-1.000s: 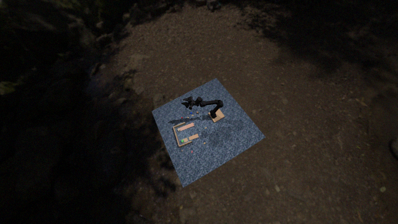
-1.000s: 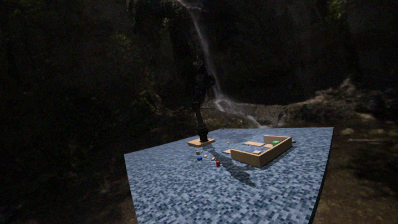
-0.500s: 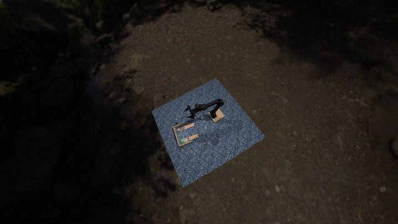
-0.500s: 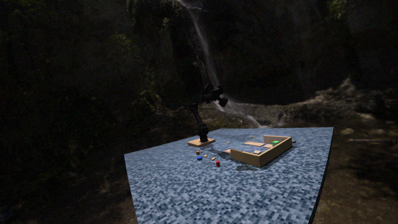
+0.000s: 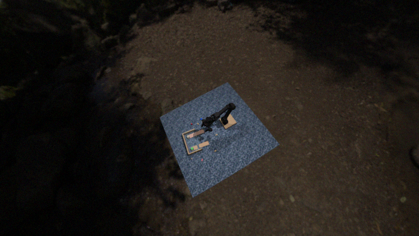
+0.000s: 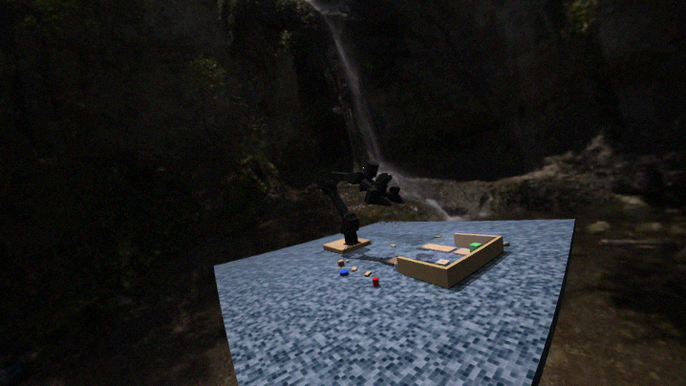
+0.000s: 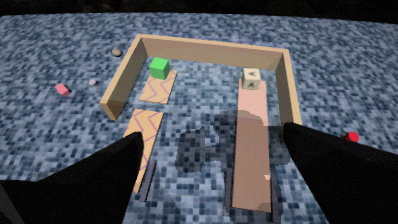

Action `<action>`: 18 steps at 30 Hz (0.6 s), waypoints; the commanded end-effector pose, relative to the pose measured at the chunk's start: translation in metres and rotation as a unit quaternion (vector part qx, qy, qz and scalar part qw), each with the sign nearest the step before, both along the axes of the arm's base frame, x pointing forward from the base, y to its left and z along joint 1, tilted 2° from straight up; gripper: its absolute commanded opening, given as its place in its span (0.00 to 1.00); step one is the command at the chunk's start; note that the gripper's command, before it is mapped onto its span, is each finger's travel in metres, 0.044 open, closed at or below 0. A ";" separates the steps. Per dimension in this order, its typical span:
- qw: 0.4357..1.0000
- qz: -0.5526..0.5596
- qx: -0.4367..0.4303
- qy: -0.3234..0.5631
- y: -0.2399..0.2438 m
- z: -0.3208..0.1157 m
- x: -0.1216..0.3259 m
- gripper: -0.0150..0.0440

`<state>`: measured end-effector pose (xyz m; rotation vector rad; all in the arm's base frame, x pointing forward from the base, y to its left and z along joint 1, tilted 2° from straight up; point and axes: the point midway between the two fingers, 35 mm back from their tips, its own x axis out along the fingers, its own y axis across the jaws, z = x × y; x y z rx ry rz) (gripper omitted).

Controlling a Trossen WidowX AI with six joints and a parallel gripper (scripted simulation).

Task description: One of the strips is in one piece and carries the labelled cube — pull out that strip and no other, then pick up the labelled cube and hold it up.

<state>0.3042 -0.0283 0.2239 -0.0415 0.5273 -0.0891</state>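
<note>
The plain pink strip (image 5: pixel 196 134) (image 7: pixel 251 150) is in one piece, and the cream cube with black letters (image 5: pixel 188 136) (image 6: pixel 441 262) (image 7: pixel 251 78) sits at its far end. The zigzag-patterned strip is split by a gap into a near piece (image 5: pixel 203 144) (image 6: pixel 437 247) (image 7: pixel 148 122) and a far piece (image 5: pixel 195 147) (image 7: pixel 159 89). A green cube (image 5: pixel 192 148) (image 6: pixel 475 246) (image 7: pixel 159 68) sits at the far end of the far piece. My gripper (image 6: pixel 394 201) (image 7: pixel 213 134) is open and empty, high above the mat. Its shadow falls across the pink strip.
A three-sided wooden wall (image 5: pixel 185 143) (image 6: pixel 421 270) (image 7: pixel 210 50) surrounds the strips' far ends and is open towards the arm's base. A red cylinder (image 6: pixel 375 281) (image 7: pixel 352 136) and a blue disc (image 6: pixel 344 271) lie outside it. A pink block (image 7: pixel 62 90) lies beyond the opposite side.
</note>
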 end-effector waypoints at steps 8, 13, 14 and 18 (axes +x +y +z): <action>1.000 -0.007 0.026 0.013 0.005 -0.009 -0.004 0.93; 0.997 -0.021 0.031 0.074 -0.004 -0.019 0.005 0.75; 0.994 -0.027 0.033 0.098 -0.008 -0.024 0.009 0.71; 0.978 -0.049 0.046 0.196 -0.024 -0.044 0.022 0.53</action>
